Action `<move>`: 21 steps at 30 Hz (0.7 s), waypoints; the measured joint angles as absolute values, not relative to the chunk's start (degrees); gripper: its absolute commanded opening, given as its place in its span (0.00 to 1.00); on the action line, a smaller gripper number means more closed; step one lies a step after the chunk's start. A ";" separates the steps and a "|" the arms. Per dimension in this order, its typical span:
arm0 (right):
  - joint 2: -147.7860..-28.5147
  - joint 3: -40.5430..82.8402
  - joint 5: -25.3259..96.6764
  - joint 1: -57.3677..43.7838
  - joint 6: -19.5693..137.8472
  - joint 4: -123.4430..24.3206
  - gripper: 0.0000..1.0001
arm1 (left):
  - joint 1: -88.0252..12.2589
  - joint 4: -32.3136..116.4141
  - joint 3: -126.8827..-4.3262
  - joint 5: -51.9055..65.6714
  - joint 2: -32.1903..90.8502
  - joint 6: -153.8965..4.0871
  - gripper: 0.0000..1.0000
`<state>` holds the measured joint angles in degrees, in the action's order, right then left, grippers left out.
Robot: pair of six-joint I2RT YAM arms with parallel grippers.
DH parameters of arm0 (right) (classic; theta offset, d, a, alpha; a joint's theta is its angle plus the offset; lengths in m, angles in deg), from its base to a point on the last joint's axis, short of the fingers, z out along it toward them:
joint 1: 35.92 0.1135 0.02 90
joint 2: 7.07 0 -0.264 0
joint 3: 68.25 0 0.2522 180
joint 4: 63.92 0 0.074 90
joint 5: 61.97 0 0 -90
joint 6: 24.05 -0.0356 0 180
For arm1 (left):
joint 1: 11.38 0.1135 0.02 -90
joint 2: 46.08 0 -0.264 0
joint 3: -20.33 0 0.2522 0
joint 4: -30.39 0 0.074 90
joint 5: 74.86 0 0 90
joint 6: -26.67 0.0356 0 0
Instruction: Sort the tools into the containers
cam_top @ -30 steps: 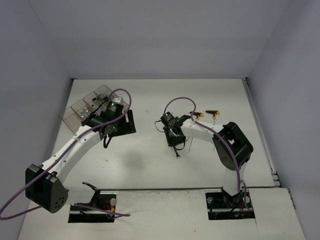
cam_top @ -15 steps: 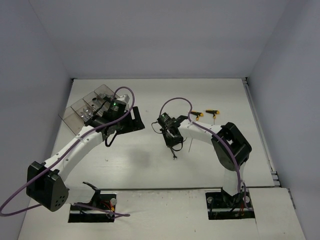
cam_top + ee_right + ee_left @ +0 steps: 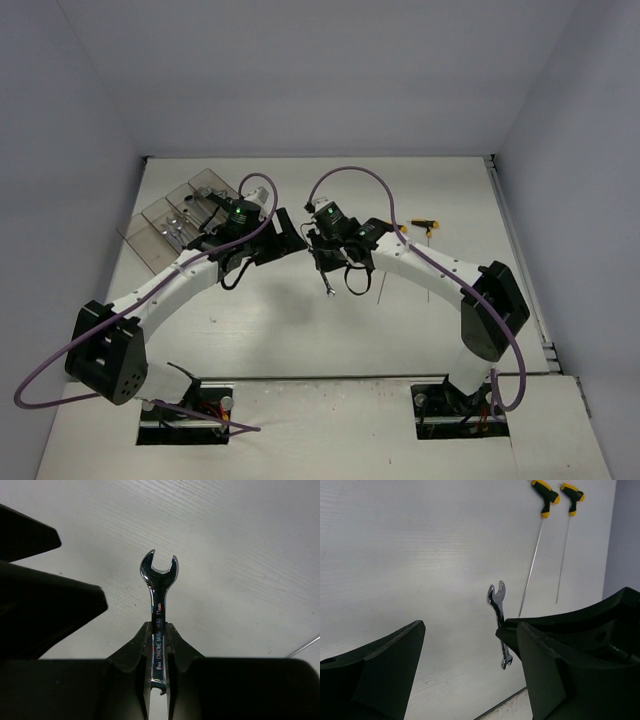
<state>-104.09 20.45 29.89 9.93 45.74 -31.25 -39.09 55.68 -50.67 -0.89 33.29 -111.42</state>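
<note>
wrench: small chrome open-end wrench (image 3: 157, 596), pinched by its shank, open head pointing away from the right wrist camera; "CHROME" lettering readable on the shank
wrench location: mid-surface, between the two arms, seen under the right arm's wrist in the top view (image 3: 327, 290); the left wrist view (image 3: 499, 625) shows both of its ends
wrench contact with surface: none, held clear above it
right end effector: (image 3: 158, 632) closed on the wrench, one finger (image 3: 141, 647) flat against each side of the shank; sits just right of centre in the top view (image 3: 325, 272)
left end effector (image 3: 290, 238): (image 3: 470, 630) jaws spread wide, nothing between them; just left of the right end effector, facing it, close but apart
left fingers: dark, wedge-shaped (image 3: 380, 672); the wrench shows in the gap between them, farther off
containers: row of clear smoky bins (image 3: 165, 228) at the far left of the surface, set at an angle, beside the left arm's forearm; well apart from the wrench
container contents: a few bright bits inside, too small to name
hex keys: two T-handle keys with yellow-and-black grips (image 3: 543, 494), lying side by side, shafts pointing toward the near side; behind the right arm in the top view (image 3: 425, 224), one partly covered by the arm
surface: white, faint wood grain (image 3: 300, 340), walled on three sides
</note>
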 measured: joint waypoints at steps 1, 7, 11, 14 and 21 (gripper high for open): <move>-103.72 20.53 30.28 9.93 45.78 -31.55 0.00 | -39.09 54.97 -50.72 -1.27 33.38 -111.71 0.71; -102.84 20.54 32.47 9.93 45.82 -33.37 0.00 | -39.09 51.59 -51.10 -3.20 35.24 -113.47 0.71; -102.84 20.54 33.69 9.93 45.45 -34.46 0.00 | -39.15 50.36 -51.21 -4.43 37.25 -114.43 0.67; -102.79 20.54 34.27 9.93 45.09 -35.03 0.00 | -39.18 50.19 -51.24 -4.63 38.10 -114.82 0.58; -102.79 20.54 34.87 9.93 44.94 -36.41 0.00 | -39.91 49.57 -51.54 -5.36 38.70 -115.54 0.22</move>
<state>-102.79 20.54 34.87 9.93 44.94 -36.41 -39.91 49.57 -51.54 -5.36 38.70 -115.54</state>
